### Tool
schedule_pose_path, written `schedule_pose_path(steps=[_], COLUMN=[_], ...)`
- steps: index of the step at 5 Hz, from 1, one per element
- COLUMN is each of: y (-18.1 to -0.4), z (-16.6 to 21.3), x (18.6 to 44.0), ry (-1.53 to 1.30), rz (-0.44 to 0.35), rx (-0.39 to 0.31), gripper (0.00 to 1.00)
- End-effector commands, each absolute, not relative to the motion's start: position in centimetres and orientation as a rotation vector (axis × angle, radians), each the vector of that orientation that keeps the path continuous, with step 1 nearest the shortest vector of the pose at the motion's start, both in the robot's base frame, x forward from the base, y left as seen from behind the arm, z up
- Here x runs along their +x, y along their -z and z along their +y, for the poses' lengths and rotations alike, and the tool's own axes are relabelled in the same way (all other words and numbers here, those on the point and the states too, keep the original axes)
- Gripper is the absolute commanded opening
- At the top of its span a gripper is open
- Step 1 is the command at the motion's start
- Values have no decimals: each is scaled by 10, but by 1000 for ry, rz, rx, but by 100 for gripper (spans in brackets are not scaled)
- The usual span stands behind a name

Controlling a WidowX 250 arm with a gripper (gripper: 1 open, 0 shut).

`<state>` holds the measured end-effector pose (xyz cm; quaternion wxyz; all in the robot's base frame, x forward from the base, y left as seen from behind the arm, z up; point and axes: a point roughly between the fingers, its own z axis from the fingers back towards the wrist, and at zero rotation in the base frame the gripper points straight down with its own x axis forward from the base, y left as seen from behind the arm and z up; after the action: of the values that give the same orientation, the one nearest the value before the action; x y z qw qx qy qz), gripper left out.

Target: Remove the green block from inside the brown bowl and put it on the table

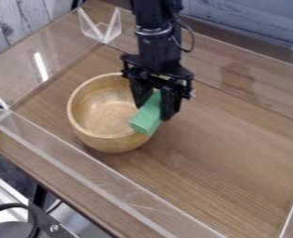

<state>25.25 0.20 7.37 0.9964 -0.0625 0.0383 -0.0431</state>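
Note:
My black gripper (155, 102) points straight down over the right rim of the brown bowl (105, 116) and is shut on the green block (146, 117). The block hangs tilted between the fingers, its lower end just above the bowl's right wall. The light-brown wooden bowl sits left of centre on the wood-grain table (223, 149), and its inside shows bare wood.
Clear acrylic walls (61, 177) edge the tabletop at the front left and along the back. A clear acrylic stand (101, 26) sits at the far back behind the arm. Open tabletop lies to the right of the bowl.

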Motion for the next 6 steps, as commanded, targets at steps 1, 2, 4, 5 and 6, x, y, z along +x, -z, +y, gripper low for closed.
schedule_pose_path(steps=[1,2,4,5,6], y=[-88,-79,-55,-47,-44], z=[-15,-36,-58,-57,-56], x=[267,270,269,267,266], ry=[120,148,181,184,185], rz=[-7,3,36,45,49], rx=[-122,-125,-123,-119,-119], gripper=[0,0,0,0,0])
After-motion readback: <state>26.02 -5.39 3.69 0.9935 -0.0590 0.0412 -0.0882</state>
